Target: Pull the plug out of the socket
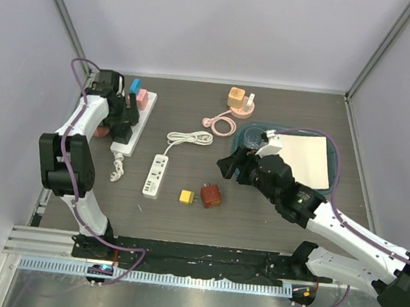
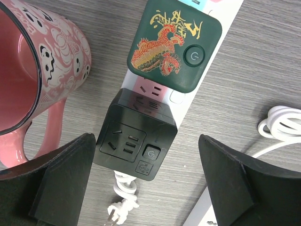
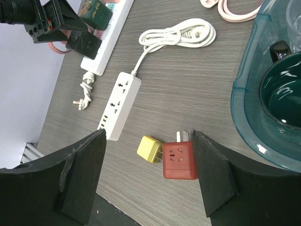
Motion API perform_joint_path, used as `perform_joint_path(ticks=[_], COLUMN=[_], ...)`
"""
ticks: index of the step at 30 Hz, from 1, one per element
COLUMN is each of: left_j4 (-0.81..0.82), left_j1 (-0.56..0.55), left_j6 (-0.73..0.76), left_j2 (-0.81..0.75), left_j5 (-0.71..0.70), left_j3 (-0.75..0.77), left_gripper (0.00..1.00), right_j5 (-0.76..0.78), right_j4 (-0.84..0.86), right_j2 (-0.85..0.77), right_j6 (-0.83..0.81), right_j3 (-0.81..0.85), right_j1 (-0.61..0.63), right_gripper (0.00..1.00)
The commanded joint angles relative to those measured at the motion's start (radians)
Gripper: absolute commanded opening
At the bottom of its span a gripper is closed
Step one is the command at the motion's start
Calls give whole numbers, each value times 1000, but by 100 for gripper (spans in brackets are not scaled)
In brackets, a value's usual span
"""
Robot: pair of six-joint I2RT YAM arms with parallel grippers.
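A white power strip, the socket (image 2: 187,102), lies at the table's far left. A black cube plug (image 2: 136,143) is seated in it near its end, and a green plug (image 2: 175,44) with a dragon print sits beside it. My left gripper (image 2: 146,141) hangs open above the black plug, one finger on each side; the left finger is close to it and the right one stands well apart. In the top view the black plug and the socket's near end show just in front of the left gripper (image 1: 124,118). My right gripper (image 3: 149,141) is open above the table, holding nothing.
A pink mug (image 2: 28,80) stands just left of the strip. Pink (image 1: 141,99) and blue (image 1: 135,85) plugs sit further along it. A second strip (image 1: 156,175), a yellow plug (image 1: 186,196) and a red adapter (image 1: 210,196) lie mid-table. A teal tray (image 3: 244,94) is at right.
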Motion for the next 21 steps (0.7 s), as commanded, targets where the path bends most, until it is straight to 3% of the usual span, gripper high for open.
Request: perform_joint_path(ticks=[1,10,14,17,21], left_j4=[-34,-70,-100,-90,-103], left_j1=[1,-13,-13,-13,-11], left_j6=[14,-14,-35,-46,-49], left_j2=[8,6,-44,-77,-42], left_j5=[30,57,148,163,71], left_j3=[0,0,-14,-28,-3], left_gripper=[92,83,75,77,82], right_j5=[-9,-10,-44,-59,-67], right_j4=[22,27,54,79,76], right_j2=[-20,-23,-6,3,8], right_j6=[-6,-6,12,29,31], right_j3=[26,40,28,18,23], right_j1=[-1,-1,-1,-1,-1], right_gripper=[79,79,79,79,79])
